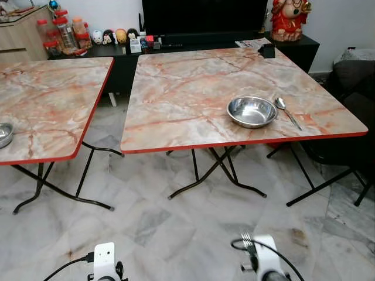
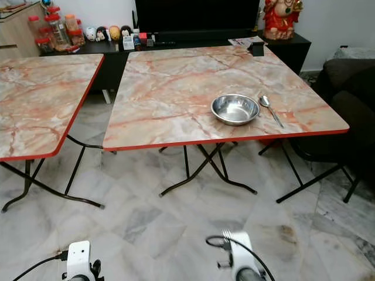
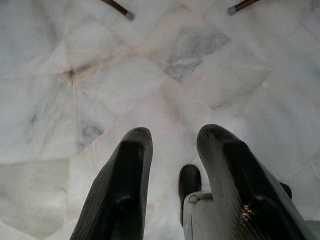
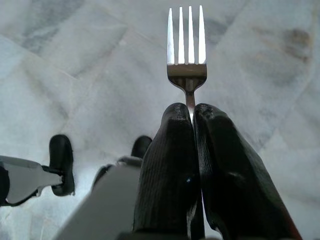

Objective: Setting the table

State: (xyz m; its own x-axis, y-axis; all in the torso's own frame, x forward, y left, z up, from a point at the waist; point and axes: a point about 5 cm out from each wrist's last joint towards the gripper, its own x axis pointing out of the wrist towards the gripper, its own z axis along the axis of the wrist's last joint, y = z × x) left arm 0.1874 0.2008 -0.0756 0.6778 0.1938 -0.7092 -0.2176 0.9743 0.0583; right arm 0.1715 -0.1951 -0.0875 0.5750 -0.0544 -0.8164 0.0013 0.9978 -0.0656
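Fork (image 4: pixel 186 62), four-tined and of bright polished metal, stands out past the tips of the right gripper (image 4: pixel 192 117), whose two ribbed black fingers are pressed together on its thin neck. In the head views that gripper sits low at about 5 o'clock, over the floor and well short of the tables, with the tines (image 1: pixel 246 239) pointing toward the nearer table. The left gripper (image 3: pixel 172 137) hangs at about 7 o'clock over the floor, its fingers spread moderately apart with nothing between them.

Ahead, the nearer folding table (image 1: pixel 176 99) has a glossy marble-patterned top in pink and cream, a red edge and thin black crossed legs. On it, toward 2 o'clock, a round steel bowl (image 1: pixel 251 110) sits with a steel spoon (image 1: pixel 286 111) just beside it on the right, not touching. A small dark box (image 1: pixel 267 50) stands at the far right corner. A second table (image 1: pixel 47 99) of the same make stands at 10 o'clock, a gap between the two, with another steel bowl (image 1: pixel 4 134) near its front edge.

Behind, a low black cabinet (image 1: pixel 117 55) carries red-lidded jars (image 1: pixel 64 32), small figurines (image 1: pixel 114 36) and a red-robed statue (image 1: pixel 288 19); any labels are too small to read. A dark sofa (image 1: pixel 357 99) lies at 3 o'clock. The floor (image 1: pixel 176 228) is pale veined marble tile.
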